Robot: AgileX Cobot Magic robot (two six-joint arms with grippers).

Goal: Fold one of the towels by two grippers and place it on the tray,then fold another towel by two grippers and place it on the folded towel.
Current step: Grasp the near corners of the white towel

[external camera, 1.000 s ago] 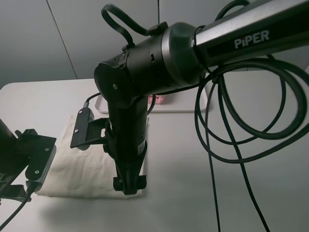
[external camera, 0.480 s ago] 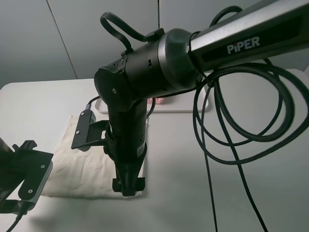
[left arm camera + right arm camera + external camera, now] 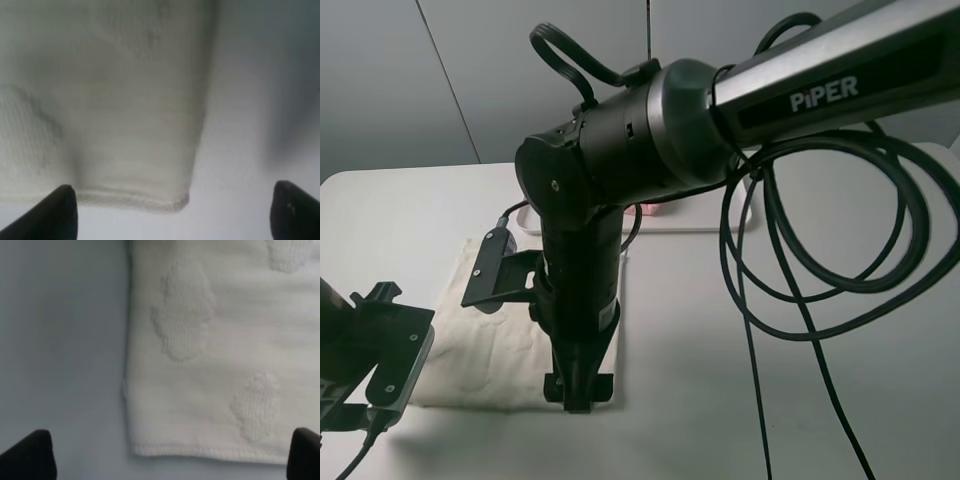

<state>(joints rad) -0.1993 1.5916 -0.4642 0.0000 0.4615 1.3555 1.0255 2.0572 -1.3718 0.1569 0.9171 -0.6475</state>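
A cream towel (image 3: 490, 335) with raised cloud shapes lies flat on the white table. My right gripper (image 3: 578, 392) points down over the towel's front right corner. In the right wrist view the towel corner (image 3: 210, 365) lies between the wide-apart fingertips (image 3: 30, 455), and the right gripper (image 3: 167, 460) is open and empty. My left gripper (image 3: 388, 348) hangs at the towel's front left corner. In the left wrist view that towel corner (image 3: 125, 125) shows just ahead of the open, empty left gripper (image 3: 177, 215). A pink towel (image 3: 650, 207) lies on the tray (image 3: 720, 222) behind, mostly hidden.
The right arm's black body and its looping cables (image 3: 820, 300) cover much of the middle and right of the table. The table's bare surface (image 3: 700, 400) shows at the front right. A grey wall stands behind.
The right gripper has shifted slightly left and lower toward the towel's front edge. The left gripper dipped down, then came back a little toward the towel's corner.
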